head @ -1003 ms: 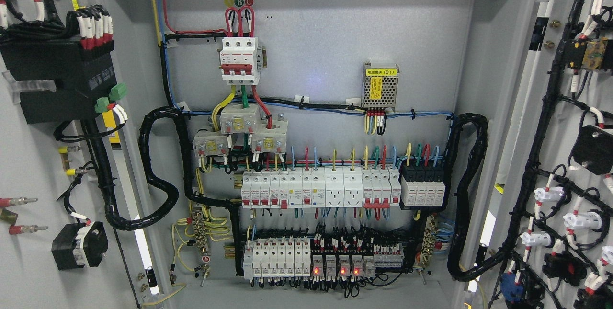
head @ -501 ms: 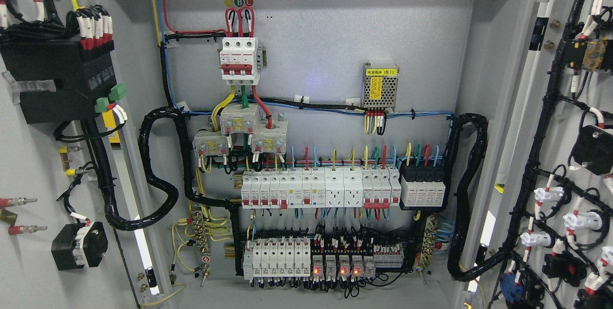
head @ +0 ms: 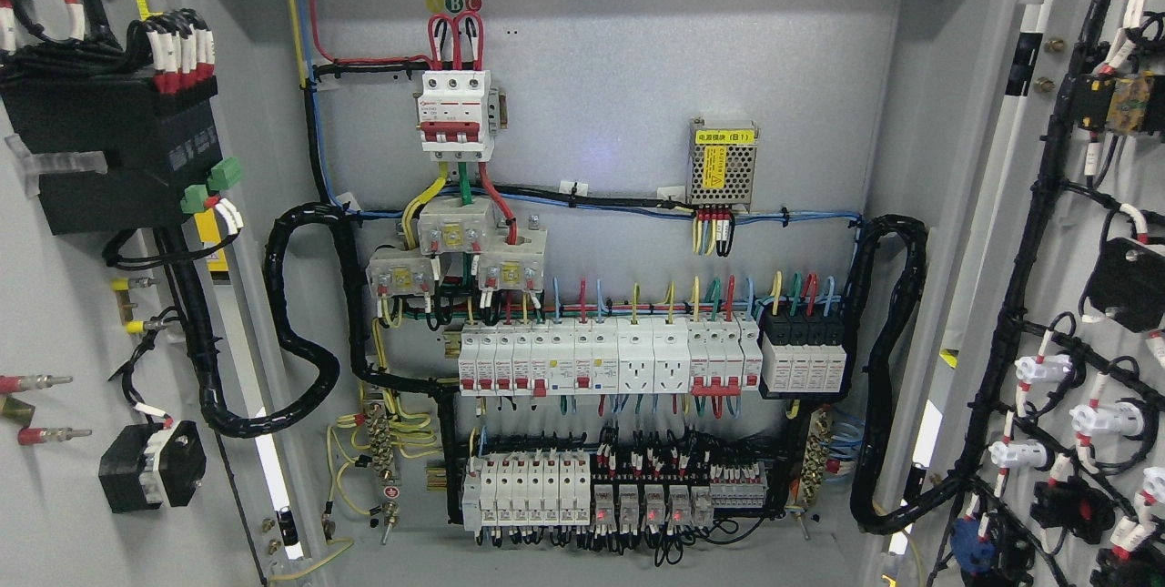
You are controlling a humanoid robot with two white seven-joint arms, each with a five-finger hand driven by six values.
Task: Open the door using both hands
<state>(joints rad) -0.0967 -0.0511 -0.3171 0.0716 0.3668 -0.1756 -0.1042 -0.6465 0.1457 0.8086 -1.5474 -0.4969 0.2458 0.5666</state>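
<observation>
Head view — doors (head: 55, 296) cut off, open

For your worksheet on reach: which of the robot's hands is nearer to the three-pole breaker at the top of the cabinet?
Neither can be named: no hand or arm shows in the head view. The three-pole breaker sits between both open doors.

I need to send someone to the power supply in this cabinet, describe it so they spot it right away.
Look at the cabinet's grey back panel, right of the red three-pole breaker. The power supply is a small perforated metal box, the only part with a yellow label on top.
</observation>
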